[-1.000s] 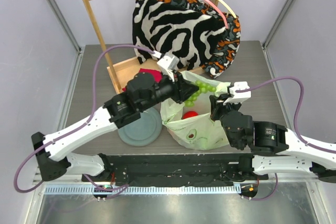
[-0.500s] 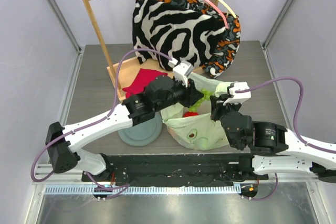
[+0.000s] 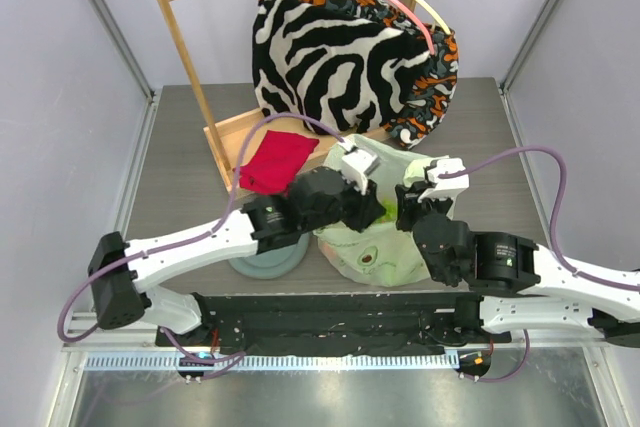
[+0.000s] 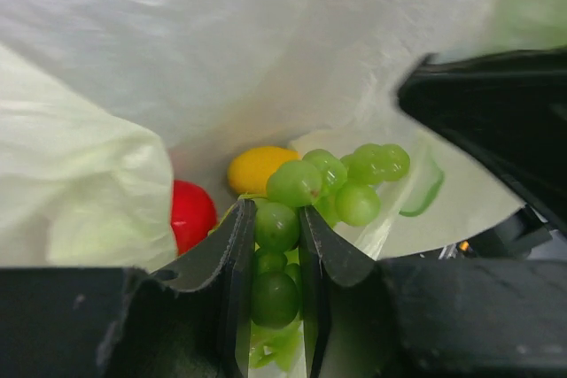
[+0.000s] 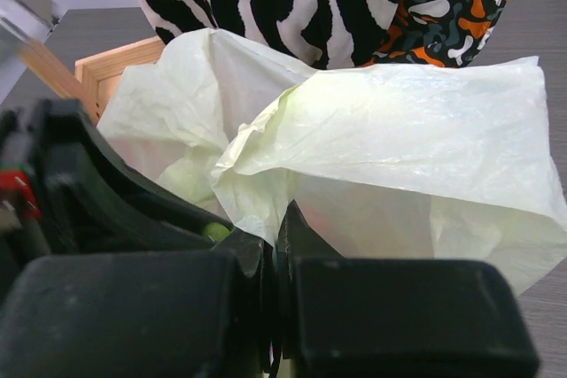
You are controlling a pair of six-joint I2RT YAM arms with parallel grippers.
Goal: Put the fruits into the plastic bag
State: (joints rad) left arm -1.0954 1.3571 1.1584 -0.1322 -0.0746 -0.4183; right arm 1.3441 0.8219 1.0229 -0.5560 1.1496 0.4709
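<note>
The pale-green plastic bag sits at the table's front centre, also in the right wrist view. My left gripper reaches into its mouth and is shut on the green grape bunch, held between the fingers. Inside the bag lie a yellow mango and a red apple. My right gripper is shut on the bag's edge and holds it up; it shows in the top view beside the left one. Other fruits are hidden.
A round grey-green plate lies left of the bag under the left arm. A red cloth lies in the wooden frame. Zebra-striped fabric hangs behind the bag.
My left gripper has carried the grape bunch rightwards and down from above the bag into its mouth. The right gripper has kept hold of the bag edge.
</note>
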